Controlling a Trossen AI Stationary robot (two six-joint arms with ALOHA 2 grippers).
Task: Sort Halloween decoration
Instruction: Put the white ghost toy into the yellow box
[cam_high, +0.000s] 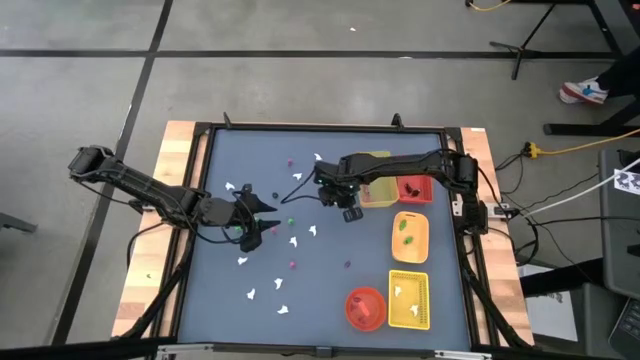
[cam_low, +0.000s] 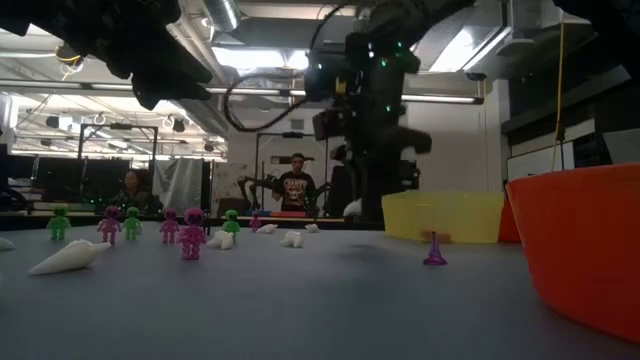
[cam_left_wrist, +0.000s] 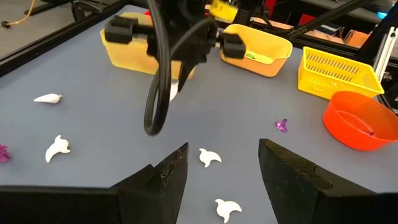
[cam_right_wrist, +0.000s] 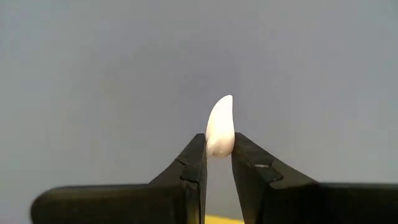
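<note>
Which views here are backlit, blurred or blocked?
Low view: bright ceiling lights leave the right tool a dark silhouette, and the near orange bowl is blurred. Left wrist view: the right arm blocks the yellow tray. Right wrist view: sharp white piece.

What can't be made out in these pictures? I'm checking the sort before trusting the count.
- Red tray contents: high view, partly covered by the right arm, pieces too small.
- Right gripper shut on a white piece: right wrist view, its lower part hidden between the fingers.
- Red-orange bowl: low view, cut off by the edge, inside hidden by its wall.
</note>
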